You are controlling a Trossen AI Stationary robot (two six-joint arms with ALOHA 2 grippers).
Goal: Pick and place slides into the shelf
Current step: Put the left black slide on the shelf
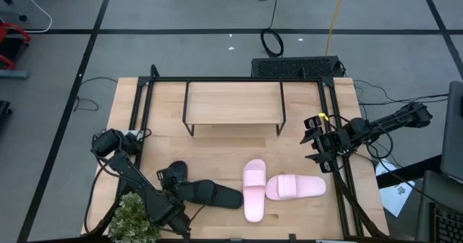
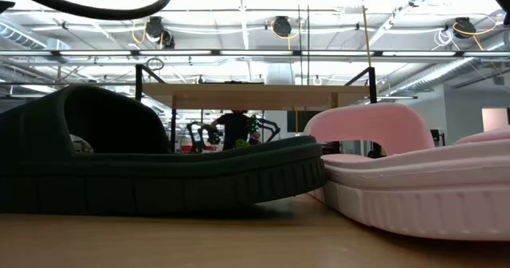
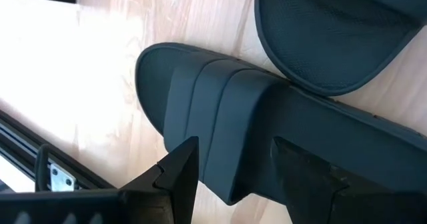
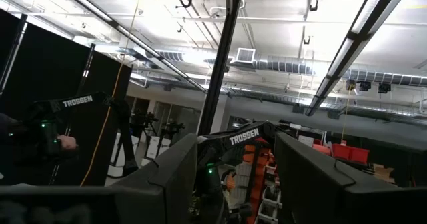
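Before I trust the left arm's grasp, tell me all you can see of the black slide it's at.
The black slide is matte, with a wide ribbed strap over an open toe and a ridged sole edge. It lies sole-down on the wooden table, near the front left, the other black slide overlapping it. The left gripper is open, one finger each side of the strap, not yet closed.

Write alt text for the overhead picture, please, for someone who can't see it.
Seen from above, a light wooden table holds four foam slides along its near edge: a matte black pair on the left, one under the left arm's claw, and a pale pink pair on the right. A low wooden-topped shelf stands empty behind them; the right claw hovers at the table's right edge.
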